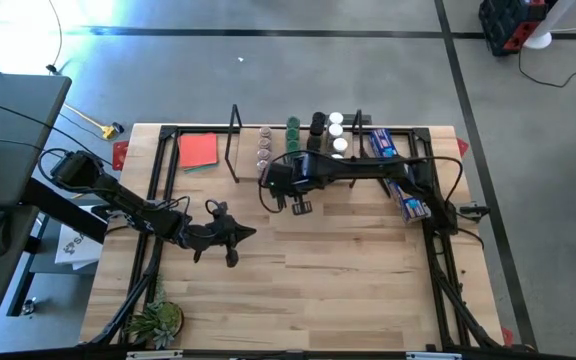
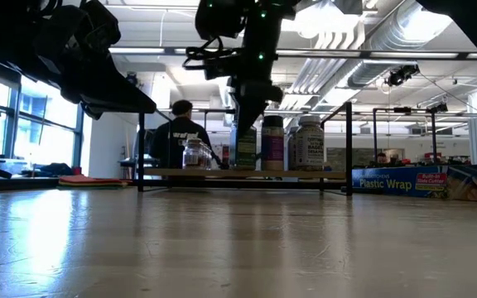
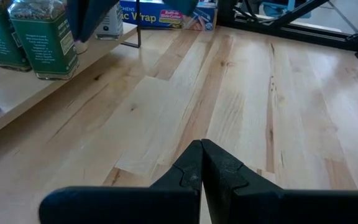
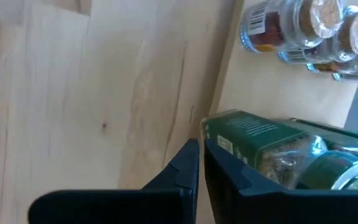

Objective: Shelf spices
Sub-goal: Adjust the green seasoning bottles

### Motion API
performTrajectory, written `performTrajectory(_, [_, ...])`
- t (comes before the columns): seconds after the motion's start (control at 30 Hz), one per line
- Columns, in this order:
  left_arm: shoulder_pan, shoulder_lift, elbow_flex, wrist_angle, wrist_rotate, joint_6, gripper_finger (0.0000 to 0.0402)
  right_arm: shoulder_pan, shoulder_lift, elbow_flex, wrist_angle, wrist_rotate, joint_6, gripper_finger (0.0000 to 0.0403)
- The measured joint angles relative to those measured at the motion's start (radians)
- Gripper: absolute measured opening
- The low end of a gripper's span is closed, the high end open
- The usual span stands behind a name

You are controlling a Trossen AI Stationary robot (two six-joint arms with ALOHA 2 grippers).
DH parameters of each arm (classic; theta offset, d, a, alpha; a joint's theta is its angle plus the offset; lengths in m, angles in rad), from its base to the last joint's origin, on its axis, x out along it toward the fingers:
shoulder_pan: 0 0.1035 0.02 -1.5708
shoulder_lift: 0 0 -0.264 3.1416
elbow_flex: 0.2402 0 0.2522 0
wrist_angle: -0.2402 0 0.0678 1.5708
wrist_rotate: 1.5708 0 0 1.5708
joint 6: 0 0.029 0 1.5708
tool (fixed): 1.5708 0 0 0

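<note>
Pale wood desk (image 1: 348, 270) with fine darker grain. Light-wood shelf (image 1: 313, 170) with black uprights. Spices (image 1: 293, 130): green labels, white, black and green lids. Red card (image 1: 198, 150). Blue packet (image 1: 400, 175). Black pincers.

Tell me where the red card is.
High view: the red card lies flat at the table's far left, just left of the shelf and its clear jars.
</note>
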State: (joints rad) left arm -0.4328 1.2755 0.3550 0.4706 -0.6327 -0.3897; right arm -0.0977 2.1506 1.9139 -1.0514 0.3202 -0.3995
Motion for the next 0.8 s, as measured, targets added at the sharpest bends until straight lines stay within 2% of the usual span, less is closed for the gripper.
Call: performTrajectory(0.8, [0.0,0.0,0.0,0.002,0.005,-0.003,0.0,-0.05,0.0,0.001,0.115,0.008,0.059,0.0018])
